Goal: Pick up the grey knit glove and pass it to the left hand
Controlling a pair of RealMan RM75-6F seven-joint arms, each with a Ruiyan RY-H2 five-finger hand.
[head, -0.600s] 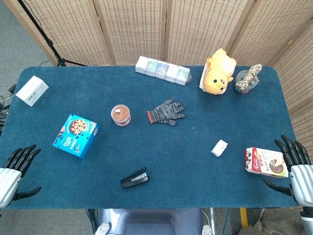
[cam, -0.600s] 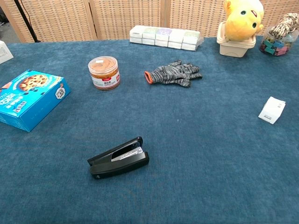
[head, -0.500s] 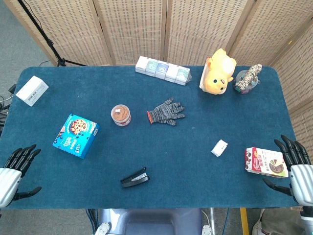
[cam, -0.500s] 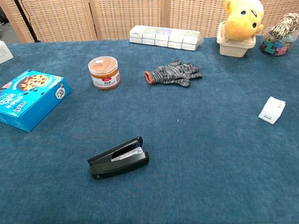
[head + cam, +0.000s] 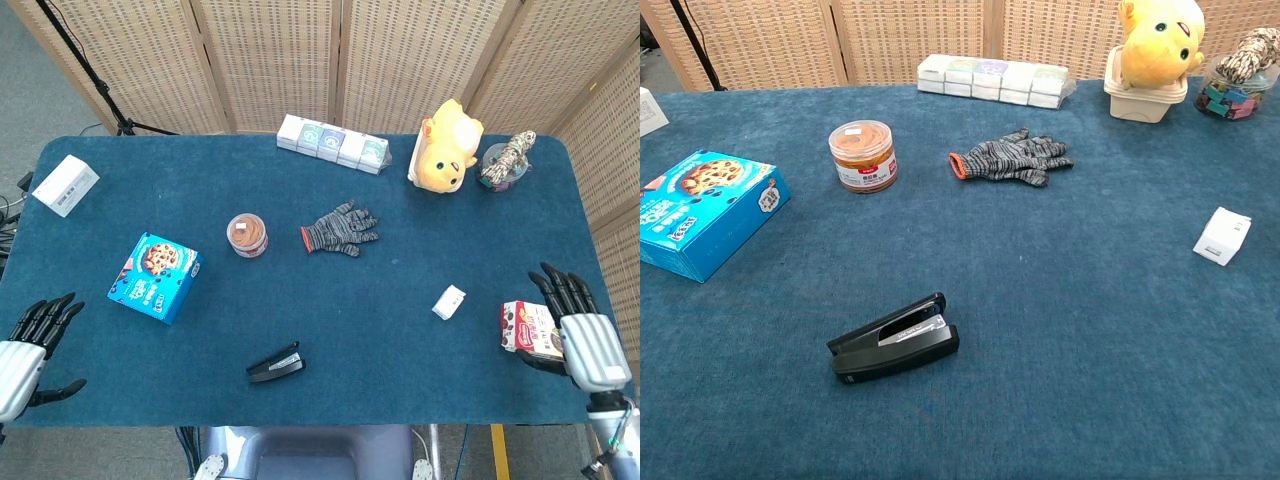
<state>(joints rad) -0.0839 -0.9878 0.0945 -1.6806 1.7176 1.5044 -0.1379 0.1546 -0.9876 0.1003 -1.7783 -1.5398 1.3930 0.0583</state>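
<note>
The grey knit glove [image 5: 340, 230] with an orange cuff lies flat near the middle of the blue table, fingers pointing right; the chest view shows the glove [image 5: 1013, 158] too. My right hand [image 5: 580, 334] is open at the table's front right, over a small snack box [image 5: 525, 326], far from the glove. At the front left edge my left hand [image 5: 25, 352] is open with fingers spread, holding nothing. Neither hand appears in the chest view.
A round jar [image 5: 247, 235] stands left of the glove. A blue cookie box [image 5: 156, 276], black stapler [image 5: 276, 363], small white box [image 5: 449, 301], row of cartons [image 5: 333, 144], yellow plush [image 5: 445, 147] and white box [image 5: 66, 184] are spread about.
My right hand has moved left and forward, now covering part of the snack box. The left hand and the glove have stayed put.
</note>
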